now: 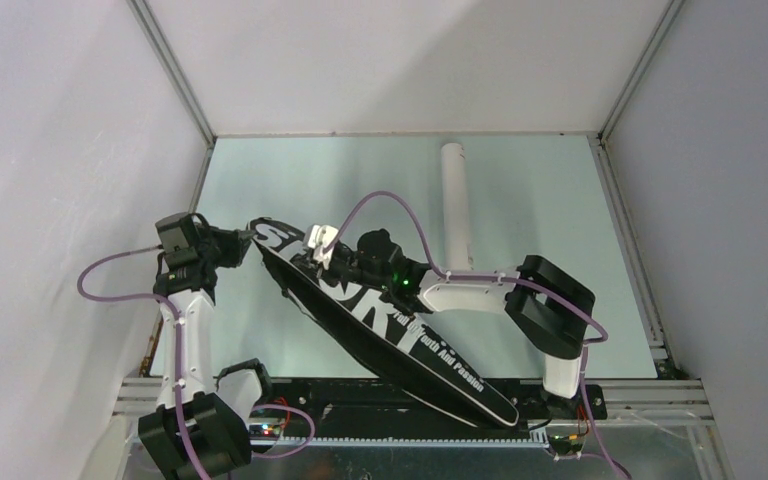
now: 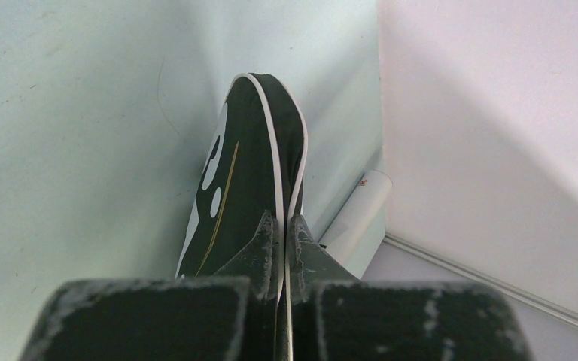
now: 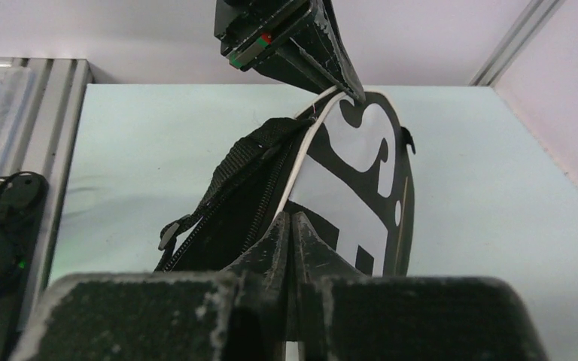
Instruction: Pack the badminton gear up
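The black racket-shaped bag (image 1: 400, 340) lettered "SPORT" lies slantwise from the back left to the near middle, and its wide end is lifted. My left gripper (image 1: 248, 241) is shut on the white piped rim at the wide end (image 2: 282, 226). My right gripper (image 1: 305, 258) is shut on the same rim further along (image 3: 292, 224), beside the open zipper (image 3: 260, 207). The bag also shows in the left wrist view (image 2: 248, 173) and the right wrist view (image 3: 346, 188). The long white tube (image 1: 457, 200) lies on the table behind the bag. No rackets or shuttlecocks are in view.
The pale green table (image 1: 290, 175) is closed in by white walls at the left, back and right. The tube (image 2: 357, 218) lies near the wall line. A black strap with a buckle (image 3: 173, 229) hangs at the bag's opening. The left gripper's body (image 3: 286, 37) shows above the bag.
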